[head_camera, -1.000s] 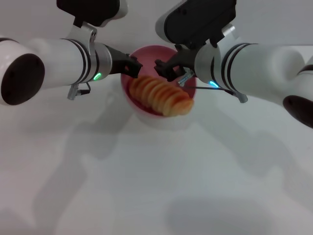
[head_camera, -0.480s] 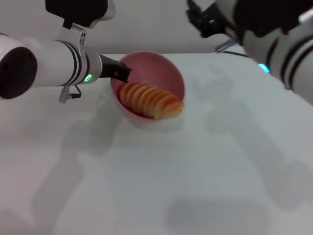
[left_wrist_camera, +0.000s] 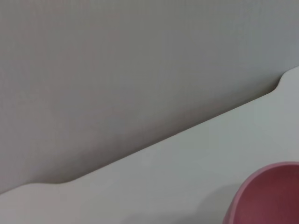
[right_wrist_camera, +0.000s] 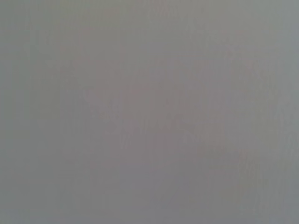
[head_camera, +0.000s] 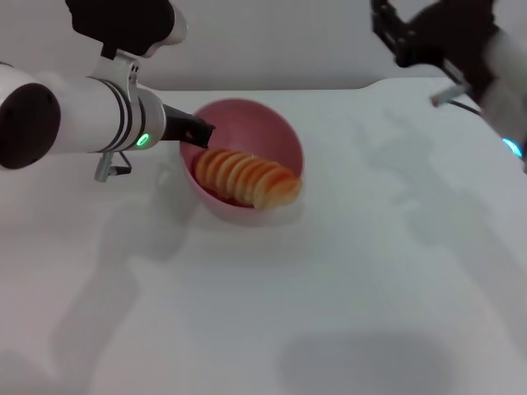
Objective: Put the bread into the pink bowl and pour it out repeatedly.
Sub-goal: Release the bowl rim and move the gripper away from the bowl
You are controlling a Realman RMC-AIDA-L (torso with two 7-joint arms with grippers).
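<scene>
Two robot arms are up over a white tabletop. One pink bowl sits a bit toward eleven o'clock from the middle of the tabletop. It is tipped, so its open side faces toward about five o'clock. One bread lies inside the bowl. The bread is long and orange with ridges like slices. Its far end is deep in the bowl at about ten o'clock. Its near end pokes just over the low rim at about four o'clock.

The left gripper reaches in from nine o'clock. Its black jaws are at the bowl's rim on that side and look closed on the rim, holding the bowl in its tilt. A small green light shows on that wrist.

The right gripper is high up at about one o'clock, well apart from the bowl. I cannot tell how its jaws stand. It holds nothing that I can see.

From the left wrist, only a bit of the bowl's pink side shows, with the tabletop edge and a grey wall behind. From the right wrist, only plain grey shows.
</scene>
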